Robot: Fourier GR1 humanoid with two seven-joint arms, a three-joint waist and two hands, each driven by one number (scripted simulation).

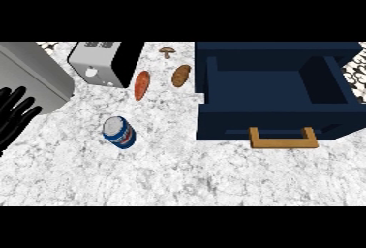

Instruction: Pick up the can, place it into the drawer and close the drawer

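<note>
A blue can (119, 132) with a silver top and a red and white band stands upright on the marble counter (143, 174), left of centre. To its right a dark blue drawer (275, 87) stands pulled open, with nothing inside and a tan handle (283, 139) on its front. My left hand (16, 114) shows at the left edge with straight black fingers pointing up, well left of the can and apart from it. My right hand is out of view.
A white and black toaster (106, 62) stands at the back left beside a grey appliance (32, 75). A sweet potato (142, 85), a brown potato (181, 75) and a small mushroom (167, 51) lie between the toaster and the drawer.
</note>
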